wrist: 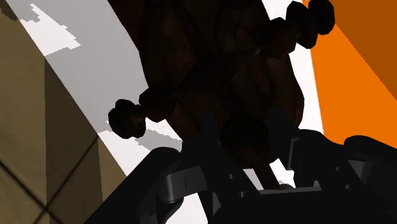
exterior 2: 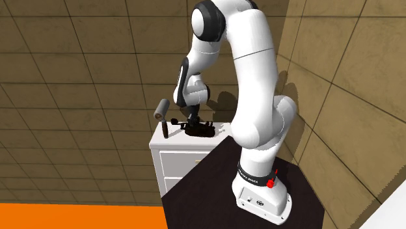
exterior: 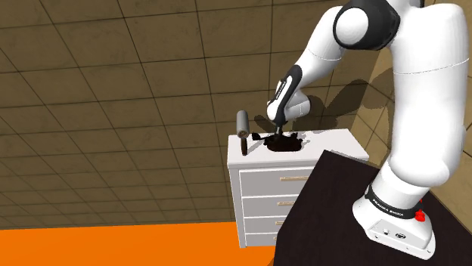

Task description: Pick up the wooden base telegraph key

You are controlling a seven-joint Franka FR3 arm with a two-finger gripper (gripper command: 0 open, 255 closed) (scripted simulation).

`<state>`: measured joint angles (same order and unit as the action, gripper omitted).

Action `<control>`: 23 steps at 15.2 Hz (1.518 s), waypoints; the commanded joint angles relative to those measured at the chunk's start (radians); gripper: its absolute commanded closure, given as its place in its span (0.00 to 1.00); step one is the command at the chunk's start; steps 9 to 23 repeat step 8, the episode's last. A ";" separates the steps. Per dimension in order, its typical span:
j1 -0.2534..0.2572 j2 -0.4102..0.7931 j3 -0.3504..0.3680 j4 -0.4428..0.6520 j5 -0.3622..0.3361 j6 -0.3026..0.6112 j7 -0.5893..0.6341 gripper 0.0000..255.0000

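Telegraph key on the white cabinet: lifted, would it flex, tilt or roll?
Probably rigid: the telegraph key looks like one dark solid lump. Its protruding knobs might make it tilt. Sitting low and broad, it seems unlikely to roll.

telegraph key [exterior: 286, 142]: dark brown, matt, lumpy surface
drawer chest [exterior: 261, 200]: plain white, smooth
stand top [exterior: 325, 219]: near-black, faint grain, matt
arm [exterior: 423, 98]: white shell, smooth, slight sheen

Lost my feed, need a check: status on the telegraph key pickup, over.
Gripper down at the dark telegraph key, grasp unclear. Key sits on white cabinet. Dark roller upright beside it, apart from gripper.
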<state>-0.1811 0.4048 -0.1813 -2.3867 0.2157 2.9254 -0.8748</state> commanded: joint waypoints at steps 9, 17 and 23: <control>0.047 -0.104 -0.058 -0.021 -0.055 -0.083 0.043 1.00; 0.047 -0.104 -0.058 -0.021 -0.055 -0.083 0.043 1.00; 0.047 -0.104 -0.058 -0.021 -0.055 -0.083 0.043 1.00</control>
